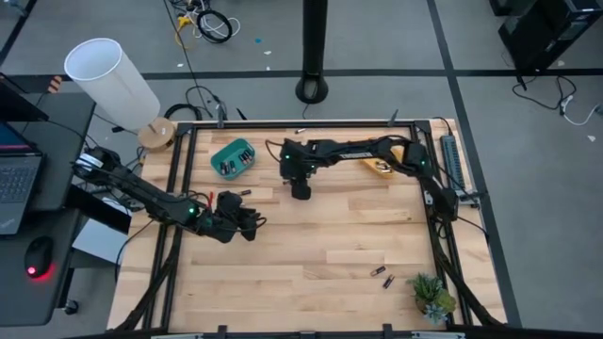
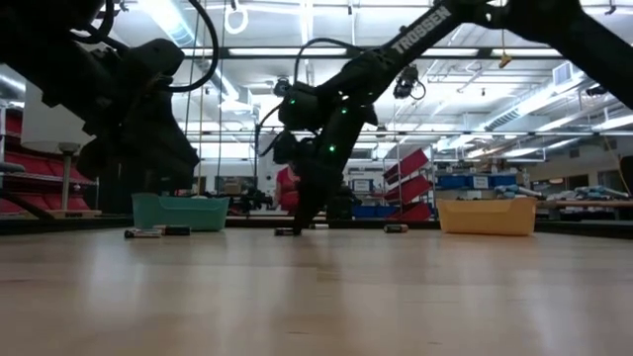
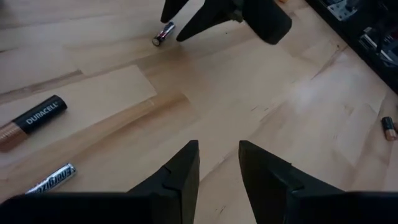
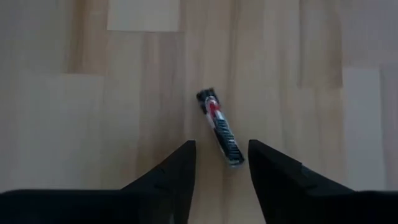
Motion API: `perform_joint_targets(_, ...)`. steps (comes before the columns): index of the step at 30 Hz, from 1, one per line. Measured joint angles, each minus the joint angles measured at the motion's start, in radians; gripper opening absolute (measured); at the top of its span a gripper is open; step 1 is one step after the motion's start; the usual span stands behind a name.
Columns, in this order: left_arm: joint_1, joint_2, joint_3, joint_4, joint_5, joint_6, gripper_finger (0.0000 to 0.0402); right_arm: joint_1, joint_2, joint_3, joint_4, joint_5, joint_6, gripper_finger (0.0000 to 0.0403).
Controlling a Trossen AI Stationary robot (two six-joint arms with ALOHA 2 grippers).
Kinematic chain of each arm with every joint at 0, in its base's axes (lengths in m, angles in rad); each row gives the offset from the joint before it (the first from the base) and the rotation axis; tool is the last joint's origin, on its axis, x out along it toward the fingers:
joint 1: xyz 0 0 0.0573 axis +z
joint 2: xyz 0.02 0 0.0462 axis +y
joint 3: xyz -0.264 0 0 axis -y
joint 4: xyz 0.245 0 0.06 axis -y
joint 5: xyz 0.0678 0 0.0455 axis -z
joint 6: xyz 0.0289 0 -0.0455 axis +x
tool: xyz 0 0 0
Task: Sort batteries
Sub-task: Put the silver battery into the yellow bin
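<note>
A dark and silver battery (image 4: 219, 129) lies flat on the wooden table, its near end between the tips of my open right gripper (image 4: 221, 163), which points steeply down over it at mid-table (image 1: 300, 191). I cannot see the fingers touching it. My left gripper (image 3: 219, 163) hovers open above bare wood at the table's left (image 1: 251, 224). Beside it lie a black and copper battery (image 3: 32, 120) and a silver one (image 3: 51, 179). Two more batteries (image 1: 383, 276) lie near the front right. The teal bin (image 1: 233, 157) holds several batteries.
A yellow bin (image 2: 487, 216) stands at the far right, partly under my right arm. A small potted plant (image 1: 431, 297) sits at the front right corner. A black frame (image 1: 179, 188) borders the table. Bare wood lies open across the table's middle and front.
</note>
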Motion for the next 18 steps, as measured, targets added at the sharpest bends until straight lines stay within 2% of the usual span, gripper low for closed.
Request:
perform_joint_targets(5,0.000,0.000,0.000,-0.002,-0.005,0.000,0.0125,0.012,0.052,0.081,-0.081,0.014,-0.015,0.0150)
perform_joint_targets(10,0.000,0.000,0.000,0.000,-0.005,0.001,0.0125,0.022,0.065,0.101,-0.123,0.028,-0.014,0.0143)
perform_joint_targets(13,0.000,0.000,0.000,0.000,-0.005,0.001,0.0125,0.031,0.065,0.101,-0.139,0.035,-0.014,0.0114)
perform_joint_targets(18,0.000,0.000,0.000,0.000,-0.005,0.002,0.0125,0.049,0.064,0.100,-0.163,0.041,-0.013,0.0028)
